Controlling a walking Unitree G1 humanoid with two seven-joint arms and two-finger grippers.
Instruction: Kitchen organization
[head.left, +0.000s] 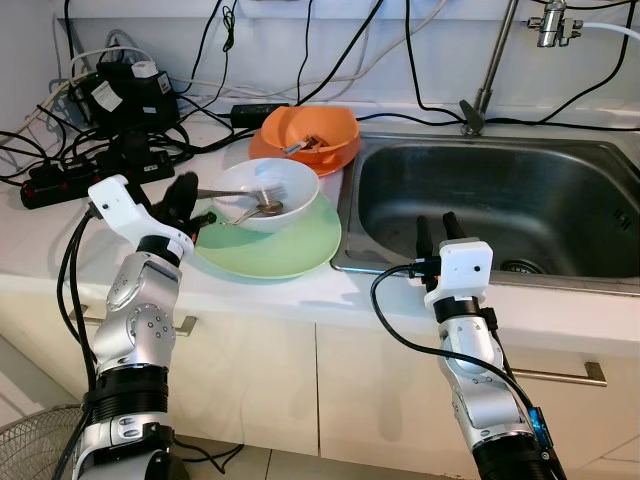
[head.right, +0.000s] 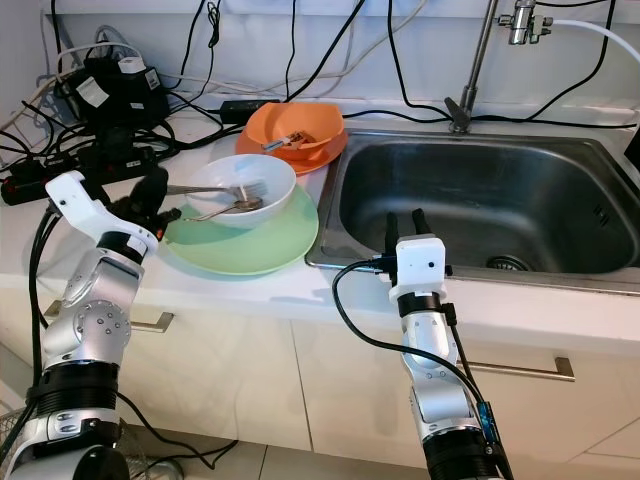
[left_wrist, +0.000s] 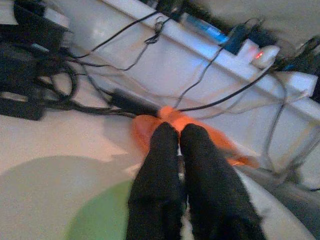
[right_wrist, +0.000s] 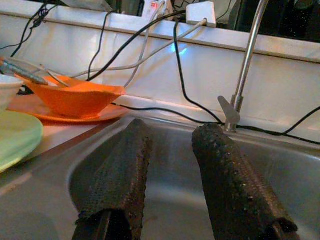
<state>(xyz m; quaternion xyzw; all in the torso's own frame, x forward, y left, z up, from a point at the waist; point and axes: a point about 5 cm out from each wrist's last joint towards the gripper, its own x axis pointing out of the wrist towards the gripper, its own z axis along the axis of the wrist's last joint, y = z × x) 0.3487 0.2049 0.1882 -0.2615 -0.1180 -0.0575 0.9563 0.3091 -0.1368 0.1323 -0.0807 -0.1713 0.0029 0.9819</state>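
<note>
White bowl with a fork and spoon in it sits on a green plate on the counter, just left of the sink. Behind it, an orange bowl on an orange plate holds some cutlery too. Left gripper is at the green plate's left edge, jaws together. The wrist view shows the right gripper at the sink's near rim, jaws apart. Cables and power bricks are piled at the back left.

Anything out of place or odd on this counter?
Yes. A power strip and tangled cables lie on the countertop near the sink, beside the stacked dishes: white bowl on green plate. Electrics near water looks risky.
</note>
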